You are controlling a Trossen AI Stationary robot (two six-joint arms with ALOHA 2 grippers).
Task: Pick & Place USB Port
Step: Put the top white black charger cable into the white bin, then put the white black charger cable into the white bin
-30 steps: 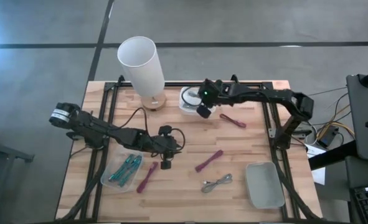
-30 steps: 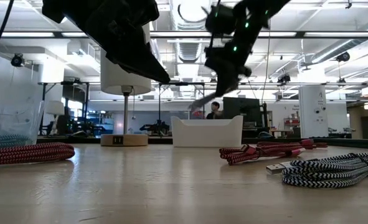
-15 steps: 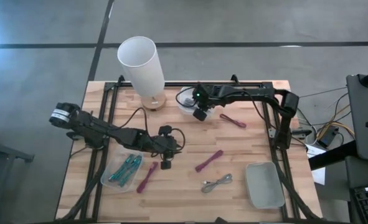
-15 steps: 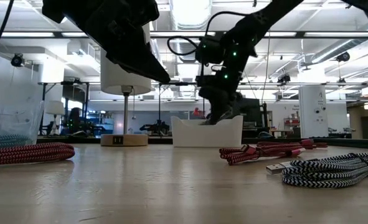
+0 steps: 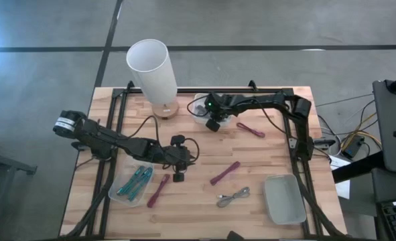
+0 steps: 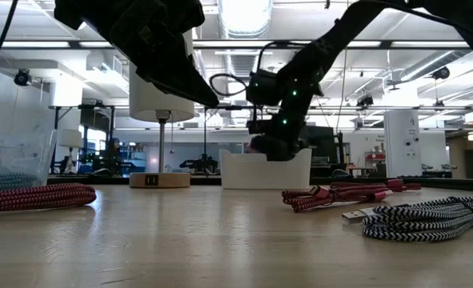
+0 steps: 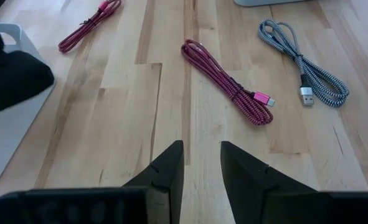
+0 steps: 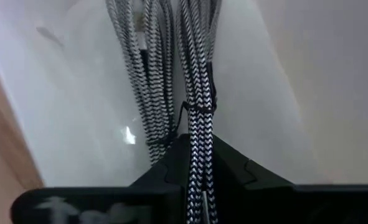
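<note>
Right end effector (image 8: 199, 180) lowered, braided cable (image 8: 196, 93) into white bin (image 8: 78, 124).

Left arm (image 5: 117, 142): dark, slender links; silver-white cylindrical joint cap at its 9 o'clock end; thin black cable looping along the links.
Left gripper (image 7: 201, 167): two matte black, flat wedge-shaped fingers; black crossbar housing beneath them.
Right arm (image 5: 265, 104): dark angular links; black cable running alongside.
Right wrist (image 6: 280, 96): small green lights lit on the black housing; looped black cable at 11 o'clock.
Right gripper (image 8: 196, 171): black angular fingers, bevelled faces.
</note>
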